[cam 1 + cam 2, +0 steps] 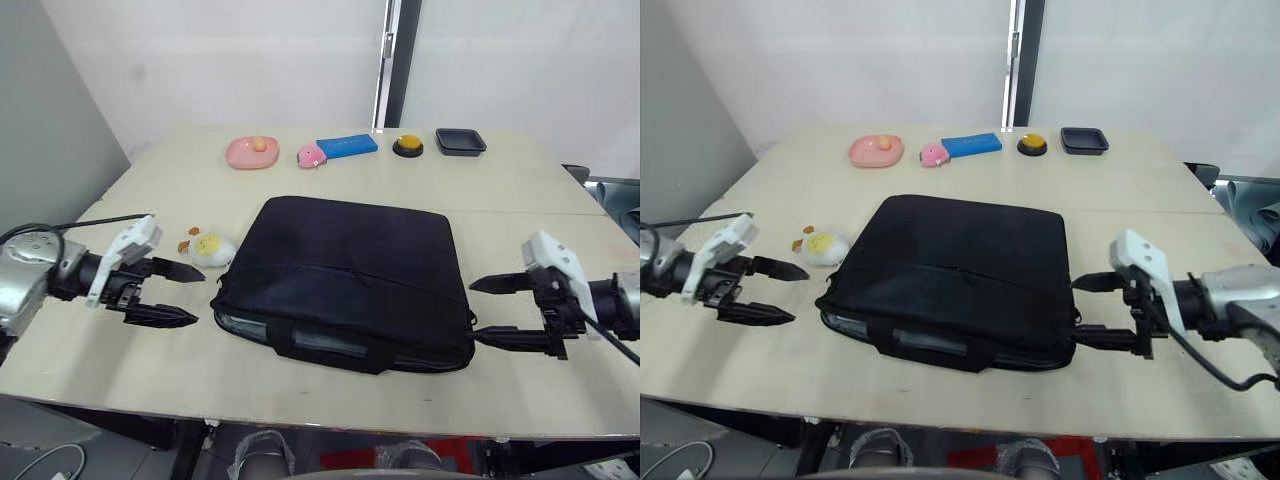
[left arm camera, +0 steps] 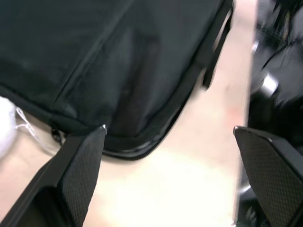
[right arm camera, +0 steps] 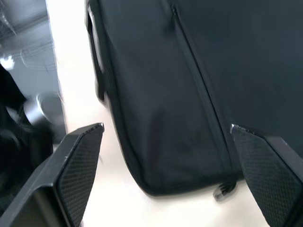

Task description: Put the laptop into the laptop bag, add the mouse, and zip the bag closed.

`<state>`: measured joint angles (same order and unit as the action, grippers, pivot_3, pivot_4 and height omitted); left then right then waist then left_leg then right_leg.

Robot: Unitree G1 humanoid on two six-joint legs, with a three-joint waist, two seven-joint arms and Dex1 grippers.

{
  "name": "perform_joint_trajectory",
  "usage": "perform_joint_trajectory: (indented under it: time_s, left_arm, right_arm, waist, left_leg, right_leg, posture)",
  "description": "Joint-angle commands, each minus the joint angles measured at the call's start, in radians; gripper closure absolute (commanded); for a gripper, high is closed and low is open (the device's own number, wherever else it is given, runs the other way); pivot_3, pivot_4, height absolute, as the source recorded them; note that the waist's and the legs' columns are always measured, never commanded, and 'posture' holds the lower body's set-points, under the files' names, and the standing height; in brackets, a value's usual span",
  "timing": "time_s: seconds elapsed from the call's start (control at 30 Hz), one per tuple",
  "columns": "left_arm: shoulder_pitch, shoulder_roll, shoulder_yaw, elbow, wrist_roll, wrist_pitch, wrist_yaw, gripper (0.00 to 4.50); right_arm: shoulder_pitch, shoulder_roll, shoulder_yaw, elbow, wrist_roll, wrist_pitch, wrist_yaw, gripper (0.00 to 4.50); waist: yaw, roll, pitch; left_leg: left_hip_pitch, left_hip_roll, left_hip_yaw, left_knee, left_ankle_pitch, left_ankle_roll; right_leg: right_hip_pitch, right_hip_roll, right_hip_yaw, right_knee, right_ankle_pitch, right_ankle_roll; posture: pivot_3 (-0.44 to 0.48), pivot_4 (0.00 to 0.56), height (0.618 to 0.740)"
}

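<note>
We are seeing silver-grey, probably the laptop (image 1: 300, 338), showing inside the unzipped laptop bag (image 1: 345, 270); left gripper (image 1: 172, 293) and right gripper (image 1: 492, 312) are hovering wide, empty; zipping is remaining.

1. We see laptop bag (image 1: 345, 275): plain black fabric.
2. Table (image 1: 520, 190): pale beige.
3. Toy (image 1: 212, 247) by bag: white w/ yellow.
4. Far edge: pink dish (image 1: 252, 152), blue block (image 1: 347, 146), black tray (image 1: 460, 141).
5. Gripper fingers (image 2: 78, 175): black, fine dot texture.
</note>
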<state>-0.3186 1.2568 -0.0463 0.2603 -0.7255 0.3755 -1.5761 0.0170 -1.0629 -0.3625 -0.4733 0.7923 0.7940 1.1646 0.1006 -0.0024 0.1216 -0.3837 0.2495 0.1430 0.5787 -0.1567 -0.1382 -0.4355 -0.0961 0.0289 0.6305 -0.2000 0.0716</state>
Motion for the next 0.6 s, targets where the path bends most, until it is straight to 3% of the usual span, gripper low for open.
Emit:
perform_joint_trajectory:
  time_s: [0.03,0.17,0.37,0.53,0.6]
  left_arm:
    - [0.036,0.005,0.135,0.028,-0.044,0.106,-0.002,0.00]
    - [0.203,-0.033,0.287,-0.046,-0.067,0.148,0.026,0.00]
    - [0.533,-0.171,0.561,-0.262,-0.103,0.138,0.027,0.00]
    - [0.638,-0.246,0.636,-0.376,-0.113,0.156,0.058,0.00]
    - [0.602,-0.237,0.618,-0.372,-0.114,0.179,0.073,0.00]
  right_arm:
    - [-0.007,0.048,-0.031,-0.118,0.135,0.065,-0.081,0.02]
    - [0.036,0.080,0.012,-0.223,0.201,0.124,-0.169,0.02]
    - [0.167,0.115,0.028,-0.242,0.215,0.147,-0.232,0.02]
    - [0.170,0.167,0.139,-0.237,0.205,0.157,-0.290,0.02]
    - [0.169,0.175,0.218,-0.225,0.147,0.141,-0.300,0.02]
  waist:
    - [0.000,0.001,0.000]
    - [-0.006,0.001,0.000]
    - [-0.006,-0.001,0.001]
    - [-0.006,-0.001,0.001]
    - [-0.005,-0.002,0.000]
  left_leg:
    - [0.000,0.000,0.000,0.000,0.000,0.000]
    - [0.001,0.000,0.001,-0.001,0.000,0.000]
    - [-0.001,0.000,0.000,-0.006,-0.001,-0.002]
    - [0.001,0.000,0.000,-0.007,-0.001,-0.002]
    - [0.001,0.000,0.000,-0.007,-0.001,-0.002]
  right_leg:
    - [0.000,0.000,0.000,0.000,0.000,0.000]
    - [0.001,0.000,0.001,-0.001,0.000,0.000]
    - [0.001,0.000,-0.001,-0.009,0.000,0.000]
    - [0.002,0.000,-0.001,-0.009,-0.001,0.001]
    - [0.002,0.000,-0.001,-0.009,-0.001,0.002]
  posture:
    - [0.000,0.150,0.740]
    - [0.000,0.150,0.740]
    - [0.000,0.150,0.740]
    - [0.000,0.150,0.740]
    - [0.000,0.150,0.740]
